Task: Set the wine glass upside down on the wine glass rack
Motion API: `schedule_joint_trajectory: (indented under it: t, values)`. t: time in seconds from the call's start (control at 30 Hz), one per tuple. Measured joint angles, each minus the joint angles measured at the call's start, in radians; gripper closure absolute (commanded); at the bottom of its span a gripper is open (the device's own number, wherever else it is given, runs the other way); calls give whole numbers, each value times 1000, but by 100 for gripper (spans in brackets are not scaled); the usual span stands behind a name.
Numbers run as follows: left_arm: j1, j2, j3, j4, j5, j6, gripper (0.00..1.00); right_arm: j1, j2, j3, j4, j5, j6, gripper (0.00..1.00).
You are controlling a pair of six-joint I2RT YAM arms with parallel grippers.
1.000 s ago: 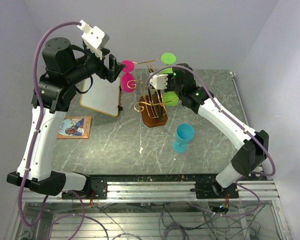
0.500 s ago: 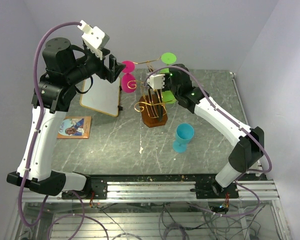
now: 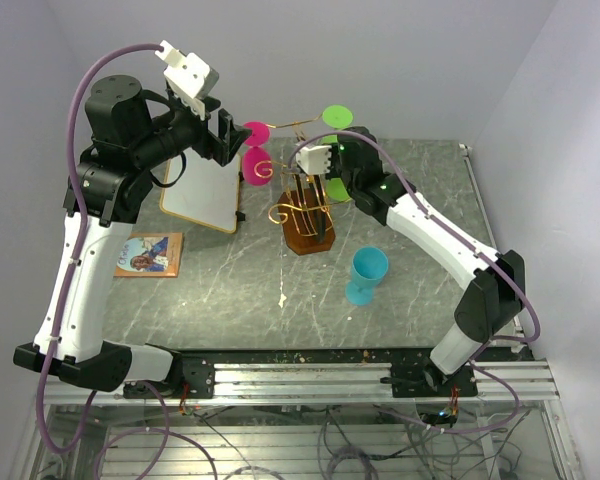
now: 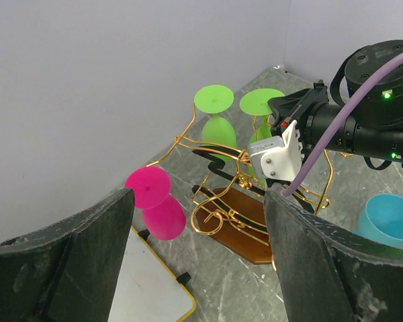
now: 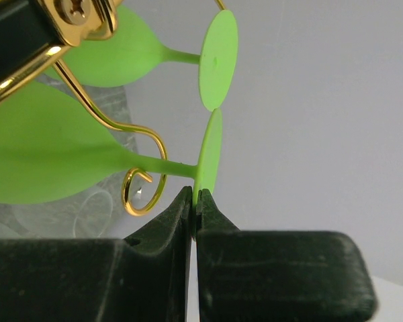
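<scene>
Right fingers [image 5: 218, 218] are pinching the wine glass [image 5: 54, 161] by its foot rim, left fingers [image 4: 87, 235] hanging spread. I'm thinking seat the stem fully in the rack [image 5: 144, 137] curl on the right side before releasing.

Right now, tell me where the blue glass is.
Top view: the blue glass is on the table, right of centre, just nearer and rightward of the wine glass rack.
</scene>
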Motion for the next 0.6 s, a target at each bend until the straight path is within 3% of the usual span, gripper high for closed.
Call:
schedule_joint_trajectory:
  t: [0.6]
  values:
    - [0, 0, 0, 0, 1, 0, 12, -37, 1, -6, -3, 13, -5, 100]
